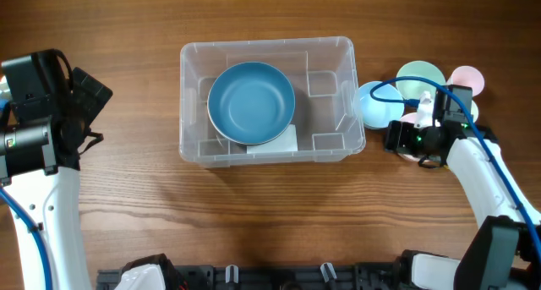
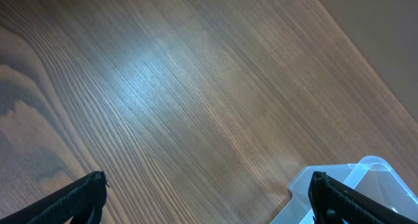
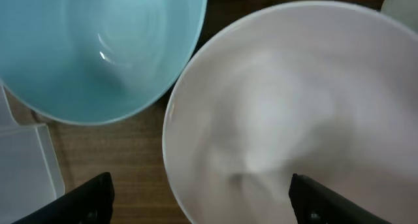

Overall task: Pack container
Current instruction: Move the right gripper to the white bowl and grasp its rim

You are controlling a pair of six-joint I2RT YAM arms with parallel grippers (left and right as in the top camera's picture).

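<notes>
Clearances: the container (image 1: 269, 42) stood at the centre of the table (image 1: 254, 214). Bare wood lay between its left end wall and the left arm, and a broad band of bare wood ran along its near side. At its right end the margin was tight. A light blue bowl (image 1: 372, 104) sat just beside the end wall; whether they touched could not be determined. A mint bowl (image 1: 420, 74) and a pink bowl (image 1: 467, 77) crowded close behind it.

Orientation: the container's long axis ran left to right in the overhead view, parallel with the wood grain, with its open top upward. A blue bowl (image 1: 251, 102) occupied its left half, partly covering the white label (image 1: 286, 140) on the base. The right half showed only moulded ridges.

Left gripper (image 2: 208, 185): jaws fully spread over bare table and holding nothing, with a container corner near one finger.

Right gripper (image 3: 201, 185): jaws wide apart, straddling the rim of a pale bowl (image 3: 294, 100), one finger outside and one inside. No clamping was seen.
</notes>
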